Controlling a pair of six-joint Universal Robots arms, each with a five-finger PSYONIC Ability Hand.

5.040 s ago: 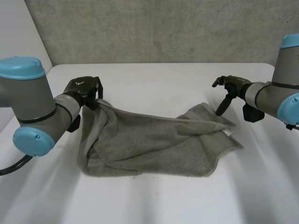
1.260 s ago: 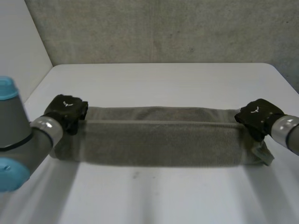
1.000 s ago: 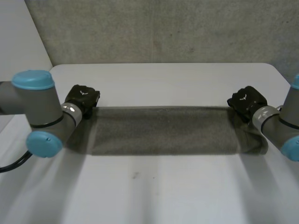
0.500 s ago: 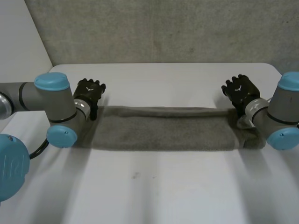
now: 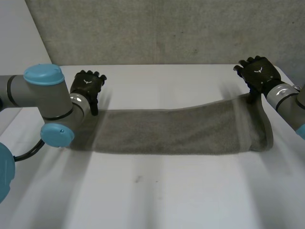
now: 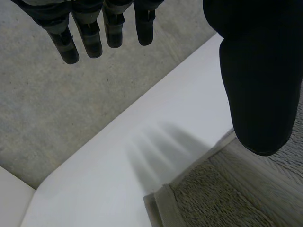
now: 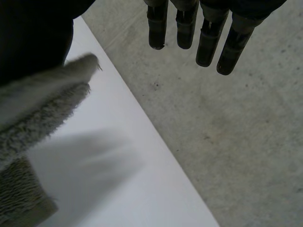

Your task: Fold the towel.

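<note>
While both the left hand (image 5: 88, 86) and right hand (image 5: 259, 71) are spread, the towel (image 5: 176, 131) hangs on the right thumb; lifting there could drag the fold open.

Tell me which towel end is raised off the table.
The end at the right hand: the towel slopes up to it there, while the end by the left hand lies flat.

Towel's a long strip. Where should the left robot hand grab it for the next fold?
Probably the end corner of the towel beside the left robot hand, coming from the far edge, thumb on top. It lies flat, with a thick folded rim to pinch.
</note>
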